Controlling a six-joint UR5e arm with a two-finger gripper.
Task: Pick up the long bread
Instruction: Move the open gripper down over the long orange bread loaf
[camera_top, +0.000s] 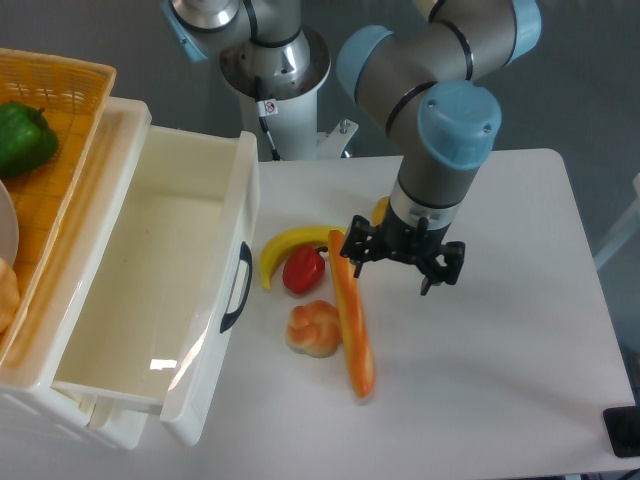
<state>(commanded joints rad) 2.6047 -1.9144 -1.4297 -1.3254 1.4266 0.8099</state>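
The long bread (352, 325) is a slim glossy orange-brown baguette. It lies on the white table (500, 330), running from near my gripper down toward the front edge. My gripper (396, 270) hangs just right of the bread's far end. Its black fingers are spread apart with nothing between them. The left fingertip (354, 262) is right beside the bread's far end; I cannot tell whether it touches.
A yellow banana (285, 247), a red pepper (303, 270) and a knotted tan bun (312, 329) lie just left of the bread. A white open drawer (150, 290) stands at the left, with a yellow basket (70, 90) holding a green pepper (22, 138) behind it. A small yellow-orange item (381, 209) peeks out behind the wrist.
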